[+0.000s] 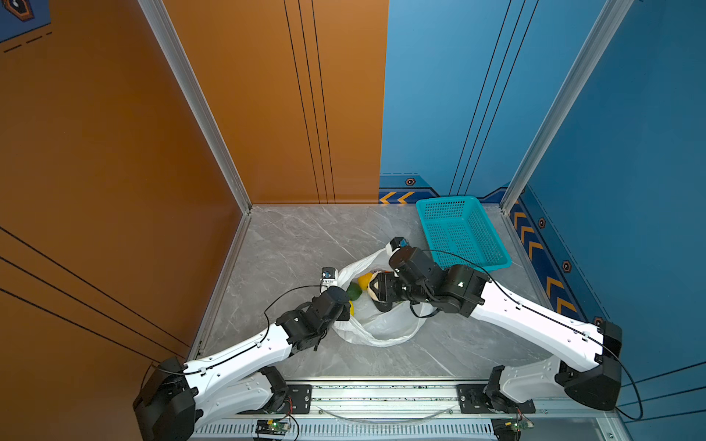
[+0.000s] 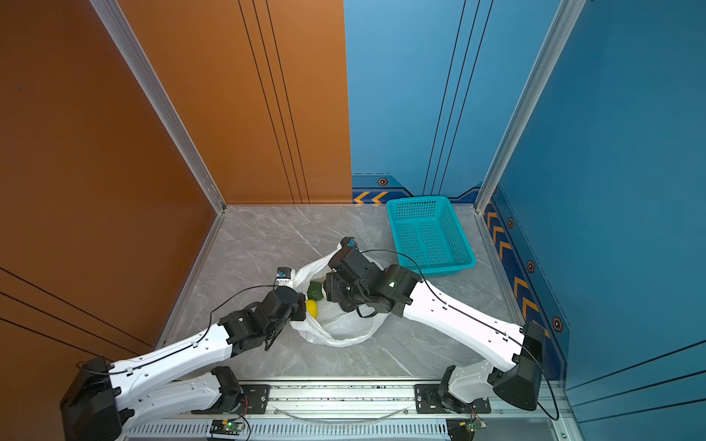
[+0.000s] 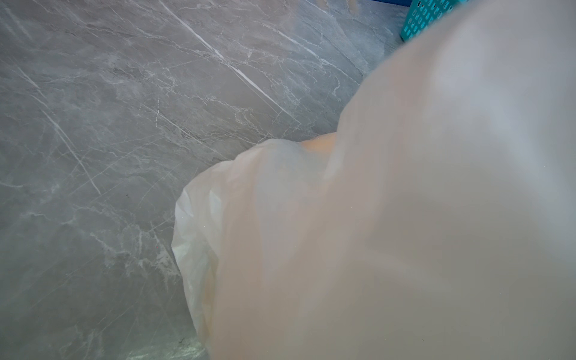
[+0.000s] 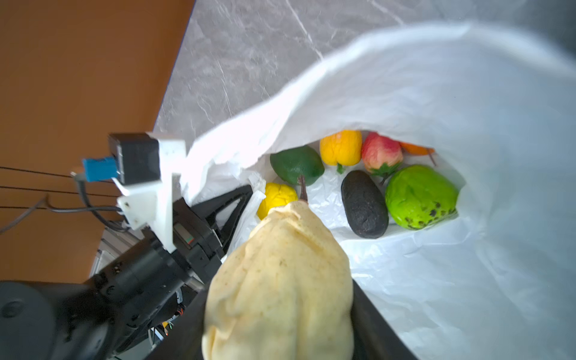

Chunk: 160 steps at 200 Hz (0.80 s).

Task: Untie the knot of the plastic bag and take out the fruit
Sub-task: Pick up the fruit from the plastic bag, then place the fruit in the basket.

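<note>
The cream-white fruit (image 4: 280, 274) sits clasped in the right gripper (image 1: 382, 296) at the mouth of the plastic bag (image 1: 386, 324), with the other fruit (image 4: 364, 205) inside.
The left gripper (image 4: 243, 199), clenched on the rim, holds it wide — lift straight up, clear of the film.

Both top views: stereo pair, set high above the plastic bag (image 1: 382, 324) (image 2: 336, 324) on its robot-base side, tilted down & fwd, far off. Frames nearly equal: bag, both arms, table (image 1: 286, 248) (image 2: 248, 248), teal basket (image 1: 462, 233) (image 2: 429, 233) beyond the bag.

Left wrist cam: right up against the bag (image 3: 405, 218), whose blurred film fills approx half the pic. Faces out over the table (image 3: 124, 124); basket (image 3: 427, 15) corner shows past the bag.

Rt wrist cam: just above the bag (image 4: 436, 93), v. close to a cream pear (image 4: 280, 280), looks into the bag's open mouth.

All 4 views share the bag.
</note>
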### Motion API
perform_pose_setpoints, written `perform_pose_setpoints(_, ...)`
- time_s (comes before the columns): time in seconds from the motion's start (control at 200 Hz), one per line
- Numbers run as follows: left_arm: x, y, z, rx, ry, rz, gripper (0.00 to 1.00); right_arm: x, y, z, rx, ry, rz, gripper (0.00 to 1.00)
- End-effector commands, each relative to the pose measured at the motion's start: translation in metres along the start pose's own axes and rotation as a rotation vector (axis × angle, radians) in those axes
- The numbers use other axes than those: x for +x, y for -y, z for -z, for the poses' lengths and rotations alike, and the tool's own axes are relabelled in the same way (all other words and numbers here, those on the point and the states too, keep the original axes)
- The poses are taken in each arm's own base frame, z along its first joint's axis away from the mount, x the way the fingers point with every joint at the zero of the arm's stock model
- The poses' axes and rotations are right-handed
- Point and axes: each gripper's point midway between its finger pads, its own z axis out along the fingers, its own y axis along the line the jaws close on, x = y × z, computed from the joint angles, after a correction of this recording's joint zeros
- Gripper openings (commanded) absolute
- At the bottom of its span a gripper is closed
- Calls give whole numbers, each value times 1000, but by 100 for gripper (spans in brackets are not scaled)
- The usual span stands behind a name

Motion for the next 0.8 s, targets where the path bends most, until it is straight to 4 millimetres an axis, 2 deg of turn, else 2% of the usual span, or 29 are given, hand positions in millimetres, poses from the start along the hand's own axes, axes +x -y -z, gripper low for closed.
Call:
perform_pose_setpoints(0.0,-15,2,2,-8,32,-5,0,-25,16,28,-1,25,-1,42)
perform_pose_setpoints(0.14,-15,3,3,0,31,-3,0,-75,45,50,4,124,-62,42)
perform_pose_setpoints(0.275,-16,6,5,12,32,-6,0,-120,101,67,107,235,-125,42)
perform_pose_setpoints(0.381,-15,8,6,18,32,-16,0,-141,151,63,184,290,-193,43)
perform_pose_setpoints(0.476,-14,10,6,22,31,-22,0,-152,202,49,273,322,-245,43)
perform_pose_setpoints(0.641,-14,14,9,37,33,-37,0,-153,281,3,413,287,-308,43)
perform_pose_setpoints(0.726,-11,14,9,49,23,-47,0,-148,313,-27,458,246,-322,43)
perform_pose_setpoints(0.796,-16,20,9,76,44,-31,0,-141,330,-52,479,205,-318,44)
